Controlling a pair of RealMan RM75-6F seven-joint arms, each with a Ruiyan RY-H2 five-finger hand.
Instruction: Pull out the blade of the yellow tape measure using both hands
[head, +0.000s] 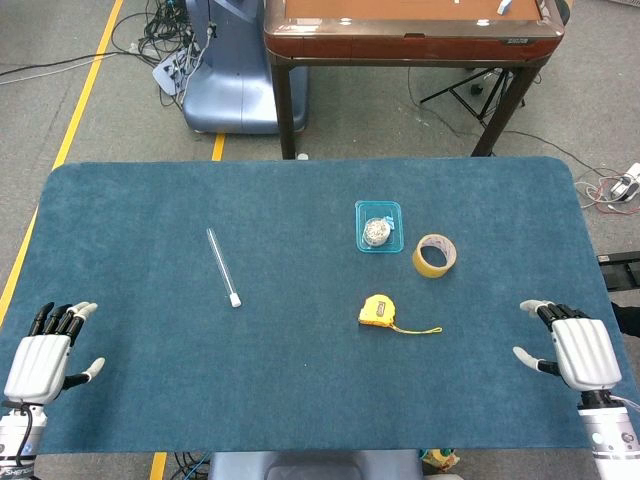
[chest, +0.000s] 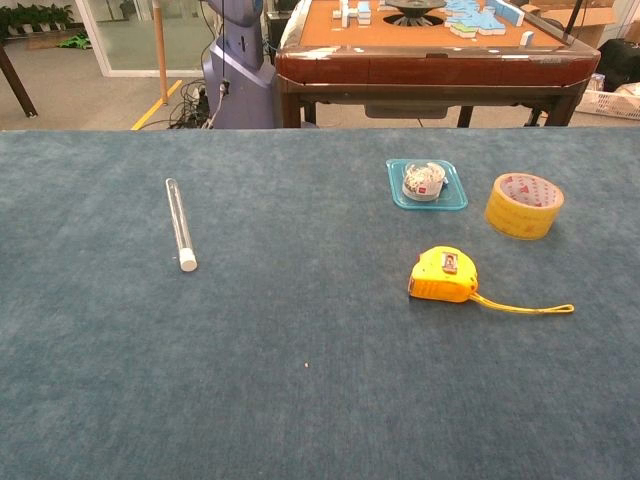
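While both hands are hovering spread and empty, left hand (head: 42, 362) and right hand (head: 578, 350) at tabletop (head: 150, 230) edges, yellow tape measure (head: 378, 311) is lying right of center near tape roll (head: 435, 256).

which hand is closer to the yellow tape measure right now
Right. The right hand hovers at the table's right edge, off to the right of the tape measure. The left hand hovers at the far left edge, much farther across the table. Neither touches it.
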